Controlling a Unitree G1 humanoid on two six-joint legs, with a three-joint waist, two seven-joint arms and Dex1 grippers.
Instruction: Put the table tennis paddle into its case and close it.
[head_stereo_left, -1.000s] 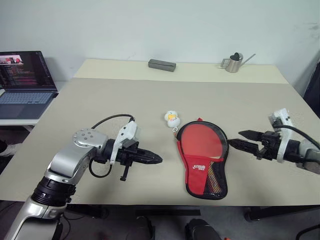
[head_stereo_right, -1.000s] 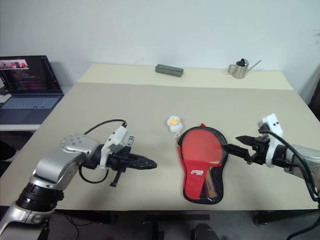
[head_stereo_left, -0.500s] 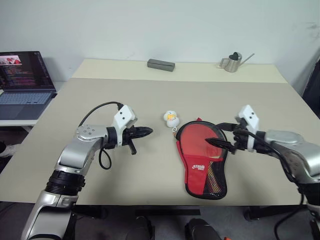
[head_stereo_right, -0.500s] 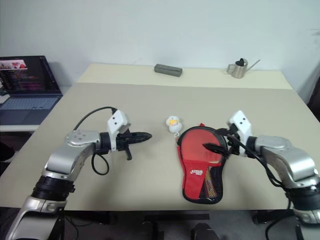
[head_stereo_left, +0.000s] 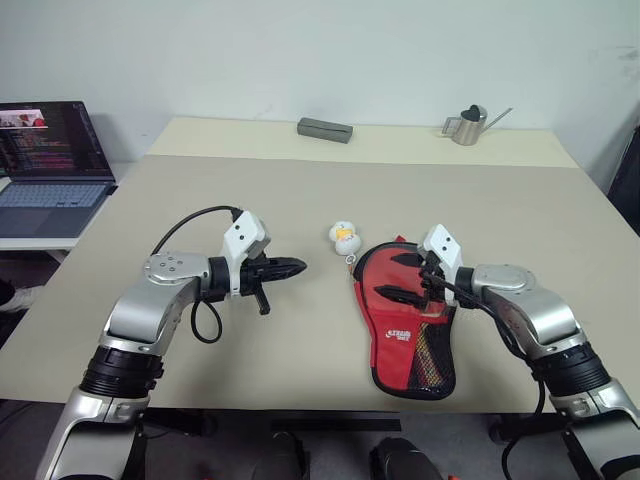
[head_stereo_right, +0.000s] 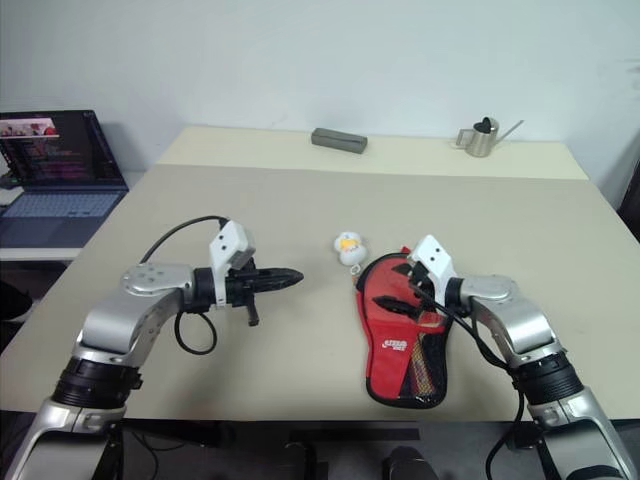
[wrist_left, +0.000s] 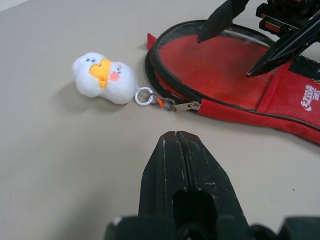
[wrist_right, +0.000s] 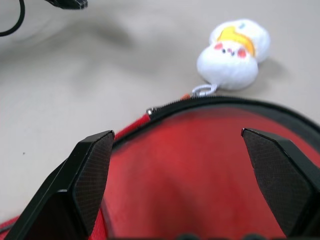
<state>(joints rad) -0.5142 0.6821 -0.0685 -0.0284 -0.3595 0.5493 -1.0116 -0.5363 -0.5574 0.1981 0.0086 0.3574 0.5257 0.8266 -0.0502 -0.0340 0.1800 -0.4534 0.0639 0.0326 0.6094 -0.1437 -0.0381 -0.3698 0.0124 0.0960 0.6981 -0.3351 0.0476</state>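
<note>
- Case (head_stereo_left: 408, 320) lying flat on bench (head_stereo_left: 300, 200), paddle (wrist_left: 215, 70) showing inside, charm (head_stereo_left: 344, 238) beside its zip.
- Right gripper (head_stereo_left: 401, 278) hovering released over the case.
- Left gripper (head_stereo_left: 292, 266) sitting clenched, empty, near the charm.

Laptop (head_stereo_left: 50, 165): open, screen lit, on a side surface just beside the table's left edge.
Grey block (head_stereo_left: 324, 129): far edge, near centre.
Metal watering can (head_stereo_left: 466, 126): far right, upright.
Table (head_stereo_left: 200, 190): beige.
</note>
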